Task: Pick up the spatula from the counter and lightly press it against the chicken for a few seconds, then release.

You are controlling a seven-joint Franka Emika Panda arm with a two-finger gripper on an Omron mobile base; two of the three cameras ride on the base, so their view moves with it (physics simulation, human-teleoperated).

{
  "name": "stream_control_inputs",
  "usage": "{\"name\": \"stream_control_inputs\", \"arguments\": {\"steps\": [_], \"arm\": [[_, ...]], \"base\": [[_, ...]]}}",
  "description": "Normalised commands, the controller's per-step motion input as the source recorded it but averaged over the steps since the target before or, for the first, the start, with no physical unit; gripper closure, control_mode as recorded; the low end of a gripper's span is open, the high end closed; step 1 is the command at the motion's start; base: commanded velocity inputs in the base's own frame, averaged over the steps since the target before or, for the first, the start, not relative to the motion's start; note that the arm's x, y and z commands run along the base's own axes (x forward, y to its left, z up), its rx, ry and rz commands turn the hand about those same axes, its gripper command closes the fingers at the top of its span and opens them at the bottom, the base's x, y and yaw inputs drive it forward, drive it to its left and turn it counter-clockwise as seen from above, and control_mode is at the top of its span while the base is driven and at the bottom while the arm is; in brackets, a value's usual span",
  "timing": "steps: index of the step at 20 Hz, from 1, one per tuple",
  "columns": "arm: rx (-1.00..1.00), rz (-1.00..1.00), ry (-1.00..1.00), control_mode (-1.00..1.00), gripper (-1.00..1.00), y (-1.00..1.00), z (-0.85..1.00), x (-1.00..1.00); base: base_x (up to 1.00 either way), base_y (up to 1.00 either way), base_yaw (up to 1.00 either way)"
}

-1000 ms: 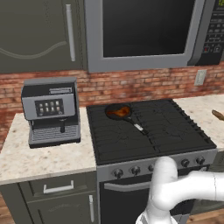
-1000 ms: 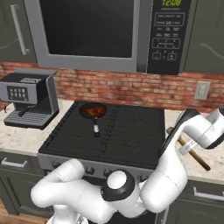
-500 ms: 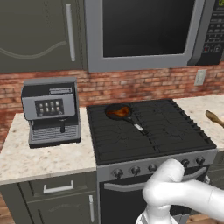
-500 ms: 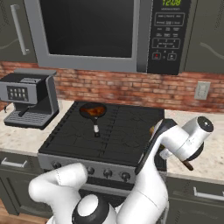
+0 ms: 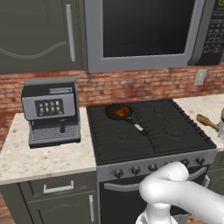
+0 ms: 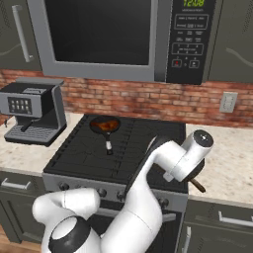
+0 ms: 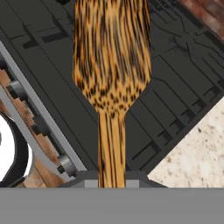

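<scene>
Gripper (image 7: 112, 178) clenched on the handle of the wooden spatula (image 7: 111, 61). In the hand view the blade is close-up with streaky orange-brown grain. It hangs over the black stove (image 7: 175, 74) grates, clear of them. The stove front edge with its knobs (image 7: 65, 164) runs down the left of that view, and speckled tabletop (image 7: 197, 162) is at lower right.

In the left base view the spatula (image 5: 206, 122) sits at the right edge of the stove (image 5: 148, 135), above the right tabletop (image 5: 194, 104). A bit of the white gripper (image 5: 222, 127) is at the frame edge.

In the right base view the gripper (image 6: 190, 174) is mostly hidden under the wrist. A dark stub of spatula (image 6: 197, 185) pokes out below it, over the stove's (image 6: 84, 158) front right corner beside the tabletop (image 6: 227, 158).

Chicken (image 5: 118, 112) lies in a black skillet (image 5: 135, 126) on the stove's back left burner, handle pointing to the front, well apart from the spatula. Same chicken (image 6: 105, 124) and skillet (image 6: 108, 146) show from the right.

The left base view gives the coffee machine (image 5: 50, 111) front on the left tabletop, with a panel of small buttons and no readable text, plus a wall outlet (image 5: 200, 77). The right base view gives the microwave (image 6: 123, 39) keypad and green clock digits, which look like 12:08. Key labels are too small to read.
</scene>
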Motion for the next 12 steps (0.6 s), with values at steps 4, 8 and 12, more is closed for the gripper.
{"name": "stream_control_inputs", "arguments": {"steps": [4, 8, 12], "arm": [[-0.05, 0.0, 0.06, -1.0, 1.0, 0.31, 0.13, 0.0], [-0.05, 0.0, 0.02, -1.0, 1.0, 0.35, 0.1, 0.0], [0.0, 0.01, -0.03, -1.0, 1.0, 0.33, 0.02, 0.0]], "base": [[0.0, 0.0, 0.0], [0.0, 0.0, 0.0], [0.0, 0.0, 0.0]]}}
